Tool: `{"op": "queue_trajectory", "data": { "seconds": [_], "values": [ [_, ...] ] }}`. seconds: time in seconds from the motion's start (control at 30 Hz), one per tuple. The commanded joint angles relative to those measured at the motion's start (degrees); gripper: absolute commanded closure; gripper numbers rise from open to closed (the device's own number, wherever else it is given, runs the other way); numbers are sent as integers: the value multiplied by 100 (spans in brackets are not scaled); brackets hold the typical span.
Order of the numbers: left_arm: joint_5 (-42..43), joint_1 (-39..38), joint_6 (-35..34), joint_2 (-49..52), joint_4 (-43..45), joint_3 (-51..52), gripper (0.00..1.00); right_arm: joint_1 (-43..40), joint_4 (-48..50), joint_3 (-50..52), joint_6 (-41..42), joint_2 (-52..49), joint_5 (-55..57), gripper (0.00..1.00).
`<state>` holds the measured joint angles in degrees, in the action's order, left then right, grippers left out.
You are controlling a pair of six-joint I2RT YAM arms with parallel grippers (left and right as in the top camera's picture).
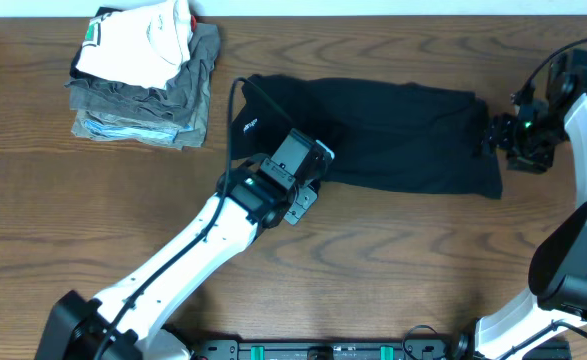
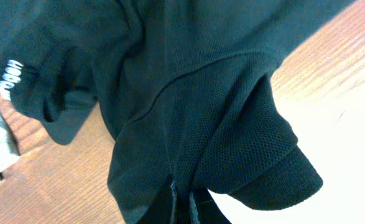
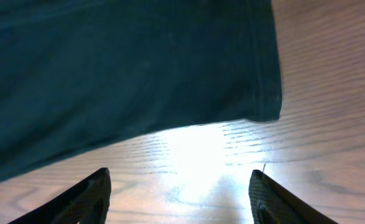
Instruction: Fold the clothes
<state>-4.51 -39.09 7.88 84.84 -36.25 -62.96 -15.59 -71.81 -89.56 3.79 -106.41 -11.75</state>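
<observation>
Overhead, the black shirt lay spread on the table, the folded stack just left of it. Left wrist — the left gripper seemingly pinched the shirt's bunched lower edge. Right wrist — the right gripper gaped wide just off the shirt's corner.

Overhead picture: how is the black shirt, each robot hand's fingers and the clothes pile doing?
black shirt, spread on the table, one edge pinched.
left fingers, shut on the black shirt.
right fingers, open, empty, at the shirt's corner.
clothes pile, folded, stacked.
</observation>
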Motion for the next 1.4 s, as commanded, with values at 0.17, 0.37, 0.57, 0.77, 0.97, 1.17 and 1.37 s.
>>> {"op": "queue_trajectory", "data": {
  "seconds": [0.17, 0.37, 0.57, 0.77, 0.97, 1.17, 1.37],
  "values": [
    [-92, 17, -151, 164, 87, -81, 94, 293, 942, 1213, 562, 42, 710, 31],
    [-92, 20, -127, 278, 136, -76, 94, 315, 1676, 1792, 973, 42, 1556, 31],
    [-90, 17, -111, 511, 221, -74, 94, 315, 2192, 2096, 1014, 39, 1738, 31],
    [-90, 20, -109, 754, 232, -70, 94, 315, 2621, 2378, 1056, 39, 1770, 34],
    [-92, 20, -111, 841, 238, -70, 94, 319, 3080, 2660, 1056, 39, 1797, 37],
    [-92, 20, -111, 841, 251, -70, 94, 323, 3383, 2959, 1099, 37, 1794, 47],
    [-92, 20, -111, 841, 221, -70, 94, 310, 3244, 2953, 1353, 57, 1797, 99]
  ]
}}
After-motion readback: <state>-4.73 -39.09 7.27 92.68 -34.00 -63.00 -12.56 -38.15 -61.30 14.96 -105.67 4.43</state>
